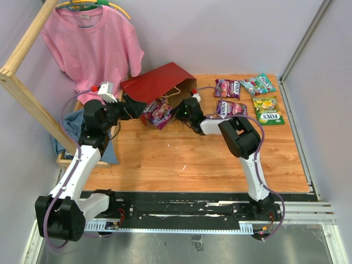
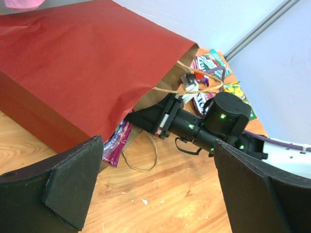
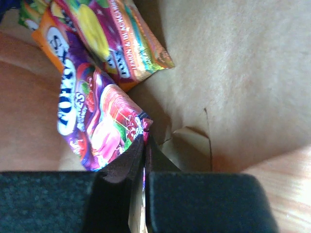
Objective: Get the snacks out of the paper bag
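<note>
Step in hand: pulling one more snack out of the bag.

- The paper bag point(image 1: 159, 81) lies on its side in the upper centre of the top view, red outside, mouth facing lower right. It rests on the wooden table point(image 1: 165, 159).
- The right gripper point(image 3: 145, 145) is inside the mouth. In its wrist view the two pads are pressed together on the lower corner of a purple packet point(image 3: 97, 126), pinching only a thin edge of film. From above, that packet point(image 1: 159, 113) shows half out of the mouth, at frame centre.
- A second packet point(image 3: 116, 43), purple with an orange edge, lies partly under the first, deeper in at the upper left of the wrist view. Something green and something blue sit behind it; I can't identify either.
- The left gripper point(image 2: 160, 194) is spread wide with nothing in it, high beside the bag's red flank. I can't tell whether it touches the paper.
- Four laid-out packets point(image 1: 231, 108) sit at the upper right of the table, well apart from the bag.

Next move, my call: draw the right arm straight back out of the mouth, low and slow. The grip is on a corner, so the glossy film may slip. The second packet could drag along, and the loop handle point(image 2: 146, 160) lies just outside the mouth in the path. Then carry the packet toward the laid-out group.
</note>
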`<move>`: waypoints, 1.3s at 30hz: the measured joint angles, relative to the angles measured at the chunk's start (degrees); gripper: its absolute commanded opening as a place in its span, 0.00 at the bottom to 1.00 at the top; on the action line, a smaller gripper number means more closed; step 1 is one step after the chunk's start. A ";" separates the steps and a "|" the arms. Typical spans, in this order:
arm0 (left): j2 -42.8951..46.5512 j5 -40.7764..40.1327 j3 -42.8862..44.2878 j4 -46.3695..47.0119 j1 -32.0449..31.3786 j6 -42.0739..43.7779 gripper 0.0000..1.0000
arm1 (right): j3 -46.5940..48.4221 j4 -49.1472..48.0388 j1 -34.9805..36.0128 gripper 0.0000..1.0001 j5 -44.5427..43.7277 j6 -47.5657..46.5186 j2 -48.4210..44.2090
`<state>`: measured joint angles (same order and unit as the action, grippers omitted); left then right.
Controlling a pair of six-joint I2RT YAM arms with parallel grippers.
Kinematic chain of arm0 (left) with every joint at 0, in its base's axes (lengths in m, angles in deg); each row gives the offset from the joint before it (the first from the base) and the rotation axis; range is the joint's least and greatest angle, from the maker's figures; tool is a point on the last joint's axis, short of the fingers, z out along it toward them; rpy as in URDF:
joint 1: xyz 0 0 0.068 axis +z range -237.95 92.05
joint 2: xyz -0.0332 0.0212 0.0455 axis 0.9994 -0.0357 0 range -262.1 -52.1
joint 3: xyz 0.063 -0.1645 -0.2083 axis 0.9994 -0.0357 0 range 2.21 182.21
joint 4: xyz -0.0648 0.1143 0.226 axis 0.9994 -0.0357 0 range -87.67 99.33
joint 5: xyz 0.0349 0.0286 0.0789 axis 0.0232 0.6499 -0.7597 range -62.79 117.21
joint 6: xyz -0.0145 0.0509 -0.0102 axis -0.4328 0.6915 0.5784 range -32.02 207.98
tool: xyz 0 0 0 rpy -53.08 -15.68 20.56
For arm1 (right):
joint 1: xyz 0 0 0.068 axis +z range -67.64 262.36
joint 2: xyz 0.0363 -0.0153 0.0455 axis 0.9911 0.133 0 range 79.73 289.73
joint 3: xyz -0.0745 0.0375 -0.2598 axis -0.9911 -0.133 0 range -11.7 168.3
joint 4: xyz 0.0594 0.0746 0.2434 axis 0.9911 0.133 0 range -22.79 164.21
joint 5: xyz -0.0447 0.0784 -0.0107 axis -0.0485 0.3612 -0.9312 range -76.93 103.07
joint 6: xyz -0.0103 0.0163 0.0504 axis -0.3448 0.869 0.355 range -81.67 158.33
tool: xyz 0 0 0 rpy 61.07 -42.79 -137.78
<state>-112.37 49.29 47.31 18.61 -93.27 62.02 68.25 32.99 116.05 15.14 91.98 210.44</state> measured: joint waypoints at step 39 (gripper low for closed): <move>-5.40 -3.61 -2.25 3.98 -23.15 -1.14 0.99 | -47.50 29.40 -33.00 0.02 18.34 -15.87 -58.05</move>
<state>-117.77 45.69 45.06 22.58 -116.42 60.89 20.75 62.39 83.05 33.48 76.11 152.39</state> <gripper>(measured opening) 0.994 0.021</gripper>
